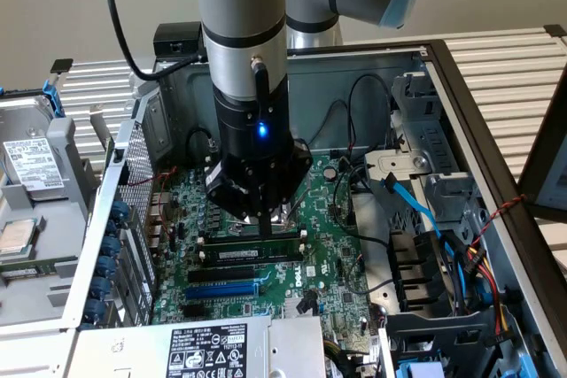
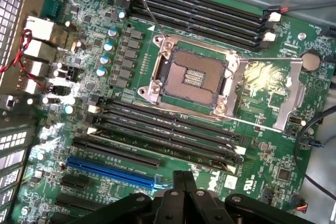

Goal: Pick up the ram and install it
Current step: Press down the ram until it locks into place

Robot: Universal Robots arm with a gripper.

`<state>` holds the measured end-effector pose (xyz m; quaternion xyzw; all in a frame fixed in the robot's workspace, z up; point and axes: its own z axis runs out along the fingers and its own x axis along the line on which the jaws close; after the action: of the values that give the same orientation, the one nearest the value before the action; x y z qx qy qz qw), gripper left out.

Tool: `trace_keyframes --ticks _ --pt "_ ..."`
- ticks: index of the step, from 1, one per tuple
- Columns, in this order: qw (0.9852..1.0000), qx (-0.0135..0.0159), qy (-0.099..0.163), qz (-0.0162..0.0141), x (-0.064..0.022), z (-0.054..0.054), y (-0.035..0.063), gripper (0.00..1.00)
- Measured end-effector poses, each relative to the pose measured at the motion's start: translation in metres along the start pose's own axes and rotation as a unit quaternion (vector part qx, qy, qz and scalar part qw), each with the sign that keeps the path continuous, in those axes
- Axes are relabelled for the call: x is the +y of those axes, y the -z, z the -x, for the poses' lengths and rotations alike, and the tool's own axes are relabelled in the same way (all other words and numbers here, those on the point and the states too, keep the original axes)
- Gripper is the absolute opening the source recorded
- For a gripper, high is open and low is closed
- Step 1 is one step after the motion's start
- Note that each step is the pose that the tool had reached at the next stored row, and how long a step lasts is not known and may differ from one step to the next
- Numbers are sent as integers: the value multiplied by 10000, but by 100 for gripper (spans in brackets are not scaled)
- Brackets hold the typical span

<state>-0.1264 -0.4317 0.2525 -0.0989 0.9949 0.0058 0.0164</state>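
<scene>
One ram (image 1: 252,254) sat among the black slots (image 2: 168,129), just below my end effector (image 1: 266,227), whose grip I couldn't tell. I judged it the installing step, needing a straight, even press.

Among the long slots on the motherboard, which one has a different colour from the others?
The blue slot, also seen at, is the odd one. The other long slots are black.

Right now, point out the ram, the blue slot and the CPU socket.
ram (image 1: 251,253): exterior view, on the middle of its long edge.
blue slot (image 2: 113,171): wrist view, midway along its blue body.
CPU socket (image 2: 191,74): wrist view, centre of its contact field.
</scene>
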Motion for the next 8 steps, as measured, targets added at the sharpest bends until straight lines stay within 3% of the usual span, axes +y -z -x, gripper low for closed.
trace_keyframes --ticks 4,8 --pt "9994 -3 -347 -12 0 0 0 10" --pt "9976 -6 -688 -24 0 0 0 10"
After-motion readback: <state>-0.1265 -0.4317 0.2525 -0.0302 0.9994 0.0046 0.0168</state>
